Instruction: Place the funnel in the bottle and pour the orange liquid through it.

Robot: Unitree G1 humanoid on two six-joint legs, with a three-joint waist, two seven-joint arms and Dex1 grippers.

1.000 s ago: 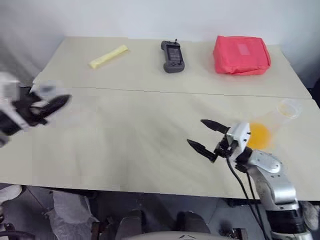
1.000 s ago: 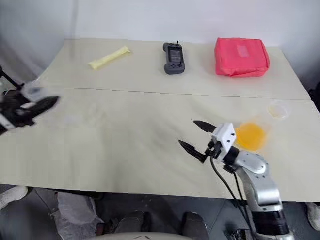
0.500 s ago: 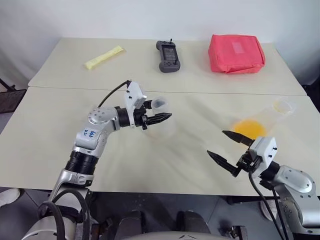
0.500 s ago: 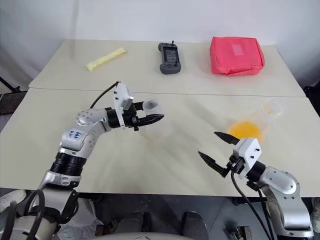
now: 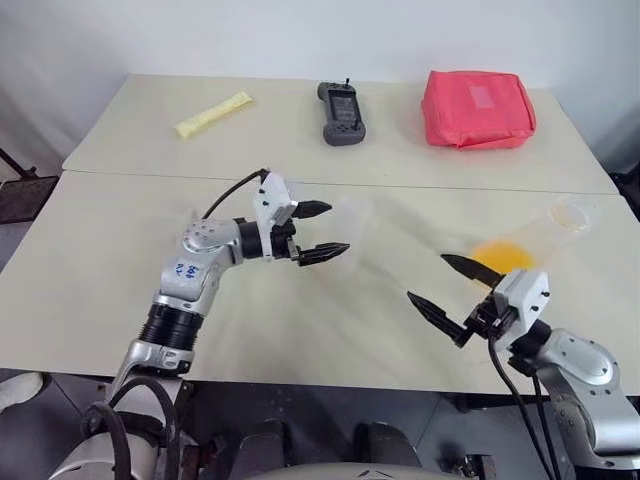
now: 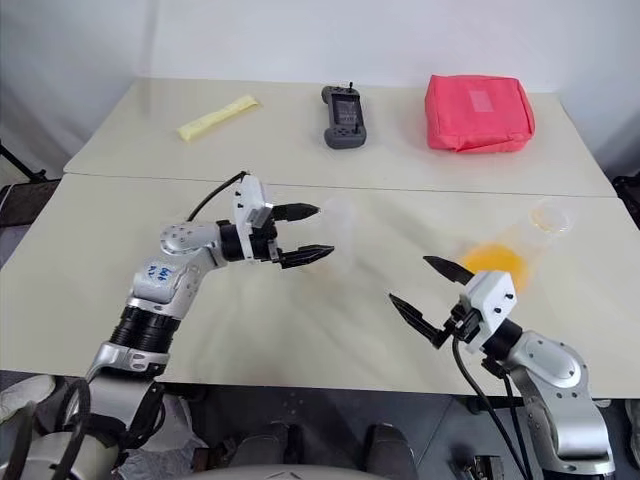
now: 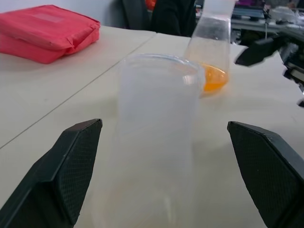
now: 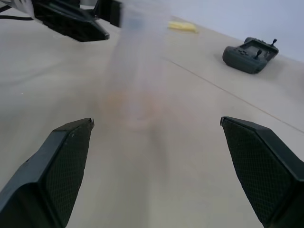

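Observation:
A clear flask-like bottle [image 5: 535, 240] stands at the right of the near table, with the orange liquid [image 5: 503, 256] pooled in its base. A clear round rim [image 5: 571, 212] tops it; I cannot tell whether that is the funnel. My left gripper [image 5: 330, 229] is open at mid-table, and a clear wide-mouthed beaker [image 7: 159, 128] stands upright just at its fingertips, untouched. My right gripper [image 5: 429, 279] is open and holds nothing, near the front edge and left of the bottle. The right wrist view shows the beaker [image 8: 135, 61] blurred, with the left gripper [image 8: 110, 22] behind it.
On the far table lie a red pouch [image 5: 478, 108], a dark handheld controller [image 5: 343, 112] and a yellow packet [image 5: 215, 113]. A seam [image 5: 420, 188] runs between the two tables. Bare tabletop lies between the beaker and the bottle.
My left arm swung in from the left with the beaker, stood it at mid-table, then opened its fingers off it. The right gripper moved a little to the right and toward the front edge, open.

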